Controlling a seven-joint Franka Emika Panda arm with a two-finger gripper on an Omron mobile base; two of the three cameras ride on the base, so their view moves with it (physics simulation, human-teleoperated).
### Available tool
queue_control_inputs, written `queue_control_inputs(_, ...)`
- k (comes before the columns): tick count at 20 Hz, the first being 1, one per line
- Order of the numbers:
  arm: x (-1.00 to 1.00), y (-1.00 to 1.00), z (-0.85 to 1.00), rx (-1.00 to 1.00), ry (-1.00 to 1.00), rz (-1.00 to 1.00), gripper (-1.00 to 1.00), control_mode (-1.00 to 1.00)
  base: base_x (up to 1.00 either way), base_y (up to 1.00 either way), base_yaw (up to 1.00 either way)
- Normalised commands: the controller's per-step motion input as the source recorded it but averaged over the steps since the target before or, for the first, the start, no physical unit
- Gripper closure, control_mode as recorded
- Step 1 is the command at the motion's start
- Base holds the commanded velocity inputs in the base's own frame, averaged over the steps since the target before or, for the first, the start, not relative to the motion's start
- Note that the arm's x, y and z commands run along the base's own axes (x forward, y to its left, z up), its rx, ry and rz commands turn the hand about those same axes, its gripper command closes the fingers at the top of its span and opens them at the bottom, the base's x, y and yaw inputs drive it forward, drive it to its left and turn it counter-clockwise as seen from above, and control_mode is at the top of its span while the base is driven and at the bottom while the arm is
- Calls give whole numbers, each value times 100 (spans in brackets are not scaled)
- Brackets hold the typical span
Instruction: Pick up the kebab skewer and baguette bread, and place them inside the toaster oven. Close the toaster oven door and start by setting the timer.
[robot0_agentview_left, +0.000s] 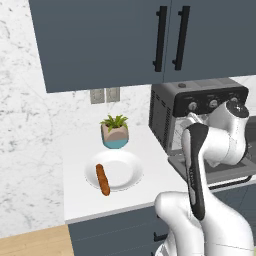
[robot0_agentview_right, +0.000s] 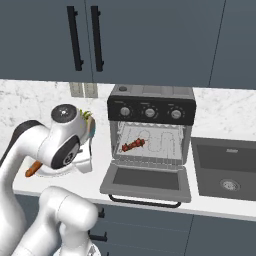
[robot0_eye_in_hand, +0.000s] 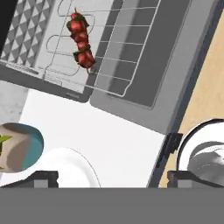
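The kebab skewer (robot0_eye_in_hand: 81, 41) with its dark red chunks lies on the wire rack inside the toaster oven (robot0_agentview_right: 150, 107), and in the right base view the skewer (robot0_agentview_right: 133, 145) sits left of the rack's middle. The toaster oven door (robot0_agentview_right: 147, 179) hangs open, flat over the counter edge. The baguette bread (robot0_agentview_left: 102, 180) rests on the left part of a white plate (robot0_agentview_left: 125, 167). My gripper (robot0_eye_in_hand: 111, 179) is open and empty, hovering over the bare counter between the plate and the door (robot0_eye_in_hand: 175, 65).
A potted plant (robot0_agentview_left: 115, 131) in a teal pot stands behind the plate. A sink (robot0_agentview_right: 227, 170) lies right of the oven. Dark upper cabinets hang above the counter. My own arm hides part of the oven in the left base view.
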Motion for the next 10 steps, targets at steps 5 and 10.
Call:
queue_control_inputs(5, -26, 95, 0, -3, 11, 27, -100, -100, 0, 0, 0)
queue_control_inputs(10, -17, 99, 0, -9, 7, 20, -100, -100, 0, 0, 0)
